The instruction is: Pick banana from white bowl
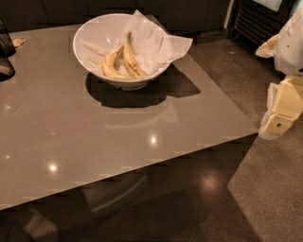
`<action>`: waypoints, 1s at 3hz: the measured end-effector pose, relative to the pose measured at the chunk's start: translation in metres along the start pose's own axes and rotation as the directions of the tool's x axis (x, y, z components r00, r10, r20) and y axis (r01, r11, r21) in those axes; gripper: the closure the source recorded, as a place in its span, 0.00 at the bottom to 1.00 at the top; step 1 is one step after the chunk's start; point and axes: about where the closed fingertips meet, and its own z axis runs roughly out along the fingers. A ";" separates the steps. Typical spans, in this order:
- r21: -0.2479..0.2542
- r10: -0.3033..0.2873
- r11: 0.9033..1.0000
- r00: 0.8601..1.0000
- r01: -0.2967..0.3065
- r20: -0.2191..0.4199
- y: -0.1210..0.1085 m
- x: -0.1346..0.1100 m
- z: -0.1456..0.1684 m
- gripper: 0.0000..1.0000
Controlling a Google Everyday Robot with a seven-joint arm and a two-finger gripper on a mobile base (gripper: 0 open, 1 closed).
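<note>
**Camera view: two bananas in a bowl, gripper waits off the table's edge**

Camera view, looking down at an angle: a large, round, glossy white bowl (89, 41) stands at the far side of a smooth grey-beige table (142, 142), casting a dark shadow toward the near side. A crumpled sheet of white paper (161, 47) lines the bowl's right half and sticks out past its rim above the tabletop.

Inside the bowl lies the longer, straighter yellow banana (129, 56), marked with brown, its long thin stem pointing to the far rim and its body resting partly on the paper. Touching it on the left is a shorter, more curved yellow banana (110, 64), low in the bowl.

At the right edge of the picture, the robot's cream-coloured gripper (279, 118) hangs off the table's right-hand corner, above the speckled floor (265, 189), well apart from the bowl and both bananas. It holds nothing that can be seen; whether it is parted or closed cannot be told from here.

A dark object (4, 47) is cut off by the left edge at the table's far left, with a small pale scrap (18, 41) just beside it. Ceiling lights glint off the tabletop. Dark cabinet fronts (61, 12) run behind the table.
</note>
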 end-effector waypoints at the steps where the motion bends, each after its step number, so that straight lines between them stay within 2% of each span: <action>1: 0.000 0.000 1.000 1.000 0.000 0.000 0.000 0.000 0.000 0.00; 2: 0.011 0.027 1.000 0.999 -0.027 0.023 -0.006 -0.007 -0.004 0.00; 3: 0.002 0.040 0.999 0.999 -0.040 0.009 -0.020 -0.030 0.000 0.00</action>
